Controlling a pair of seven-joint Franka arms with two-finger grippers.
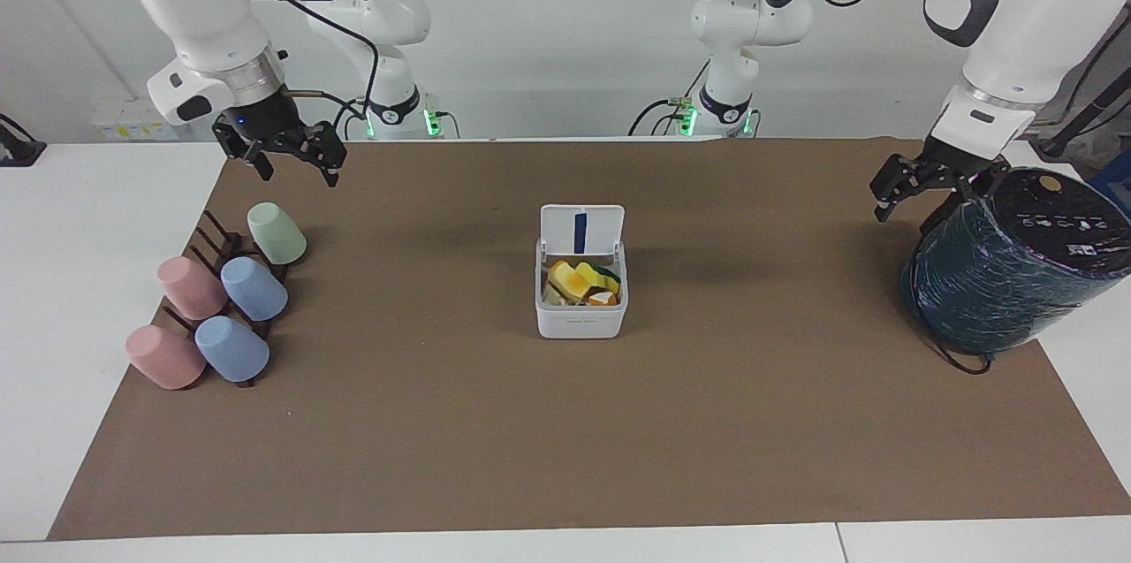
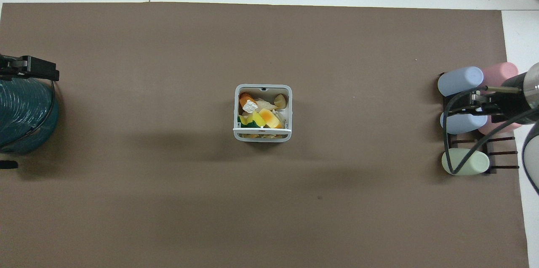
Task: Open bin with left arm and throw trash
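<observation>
Both pincers hang released and empty at the ends of the tabletop (image 1: 35,218): the left pincer (image 1: 928,183) over the brown mat (image 1: 565,439) beside the big dark teal wrapped cylinder (image 1: 998,280), the right pincer (image 1: 287,155) above the dark wooden rack (image 1: 216,240) of pastel plastic cups (image 1: 254,289). Between them, at mid-mat and well apart from either arm, stands the small white square plastic bin (image 1: 581,323), its hinged lid (image 1: 581,230) upright on the side nearer the robots, blue stripe showing. Inside lies the trash (image 2: 262,113) — soft pieces in pale yellow, orange and green — with none visible on the mat, so the job looks done. The risks from here appear small: the left pincer, hanging close to the cylinder, could clip it on a careless swing; the right could brush the cups if it dropped; and the raised lid — propped open — might fall shut if the tabletop were jolted.
</observation>
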